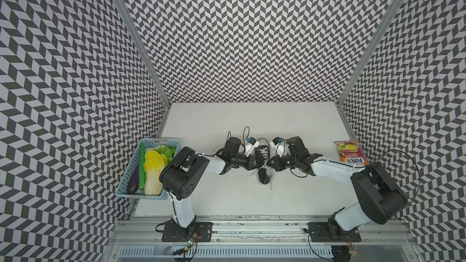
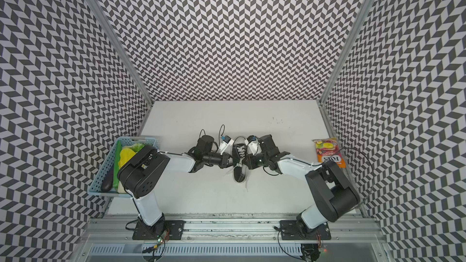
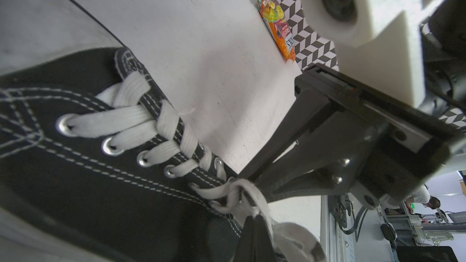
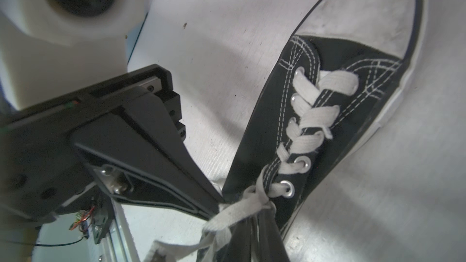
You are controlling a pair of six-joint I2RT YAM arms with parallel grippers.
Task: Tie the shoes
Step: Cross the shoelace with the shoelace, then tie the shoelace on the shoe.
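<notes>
The shoe (image 1: 264,180) (image 2: 239,175) is a black canvas sneaker lying mid-table, white toe cap pointing to the back wall. A half-made knot (image 1: 263,167) in its white laces sits at the top eyelets. My left gripper (image 1: 259,166) (image 3: 254,219) comes from the left and is shut on the lace (image 3: 254,192) just beside the knot. My right gripper (image 1: 268,165) (image 4: 259,220) meets it from the right. A thin slit separates the right fingers, and a lace band (image 4: 239,211) crosses their tips. Whether they pinch it does not show.
A blue basket (image 1: 151,142) of vegetables stands at the left, close behind the left arm's elbow. A candy bag (image 1: 350,152) lies against the right wall. Loose lace ends (image 1: 271,187) trail from the shoe's heel toward the front.
</notes>
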